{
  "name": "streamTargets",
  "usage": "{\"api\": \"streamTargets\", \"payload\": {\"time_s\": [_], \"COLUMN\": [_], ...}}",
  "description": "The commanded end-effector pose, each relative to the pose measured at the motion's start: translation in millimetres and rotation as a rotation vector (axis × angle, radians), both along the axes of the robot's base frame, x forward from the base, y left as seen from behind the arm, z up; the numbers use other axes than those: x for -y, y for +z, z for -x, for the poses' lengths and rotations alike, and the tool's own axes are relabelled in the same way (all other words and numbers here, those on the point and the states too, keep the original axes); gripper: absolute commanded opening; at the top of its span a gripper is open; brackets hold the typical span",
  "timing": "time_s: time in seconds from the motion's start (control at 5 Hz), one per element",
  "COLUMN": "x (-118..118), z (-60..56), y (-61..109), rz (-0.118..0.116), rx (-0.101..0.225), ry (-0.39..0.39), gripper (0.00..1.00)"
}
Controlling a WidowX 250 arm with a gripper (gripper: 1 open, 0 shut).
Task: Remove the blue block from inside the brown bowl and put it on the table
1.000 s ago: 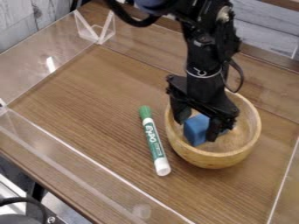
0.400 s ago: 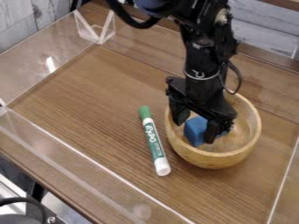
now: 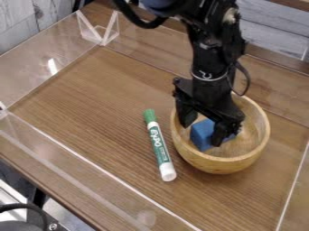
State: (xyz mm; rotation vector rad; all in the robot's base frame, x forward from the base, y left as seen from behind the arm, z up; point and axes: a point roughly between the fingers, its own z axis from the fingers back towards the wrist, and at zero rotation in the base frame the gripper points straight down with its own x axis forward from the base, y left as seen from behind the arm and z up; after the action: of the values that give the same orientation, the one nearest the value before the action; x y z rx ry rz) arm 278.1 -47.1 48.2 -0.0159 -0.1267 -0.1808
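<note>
Reaching down into the brown bowl (image 3: 222, 149), we have the gripper (image 3: 208, 126) pointed straight at the table (image 3: 97, 99), its two dark fingers spread wide and standing either side of the blue block (image 3: 204, 135). The block sits inside the bowl, toward its near-left wall, one upper corner showing between the fingers. Nothing is pinched yet; we judge this to be the moment just ahead of the squeeze.

To do this step well, we want the fingers low enough that the pads meet the block's flat side faces and not its top edges, since a high pinch on a small block tends to tip it or pop it loose. We cannot tell from this view how deep the fingertips are, nor whether one brushes the bowl's inner wall, so we close slowly and watch for the bowl shifting. Once the block is held, we lift straight up until it clears the thick rim before travelling sideways; dragging early could tilt the bowl.

For the set-down, the bare wood left of the green-and-white marker (image 3: 158, 144) looks open, well apart from the clear walls.
</note>
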Motion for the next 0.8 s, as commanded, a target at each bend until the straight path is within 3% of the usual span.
{"api": "streamTargets", "payload": {"time_s": [0.0, 0.6], "x": [-1.0, -2.2], "z": [-12.4, -14.7], "y": [11.8, 10.9], "rz": [0.009, 0.002], "rx": [0.055, 0.052], "ry": [0.001, -0.024], "gripper": [1.00, 1.00]}}
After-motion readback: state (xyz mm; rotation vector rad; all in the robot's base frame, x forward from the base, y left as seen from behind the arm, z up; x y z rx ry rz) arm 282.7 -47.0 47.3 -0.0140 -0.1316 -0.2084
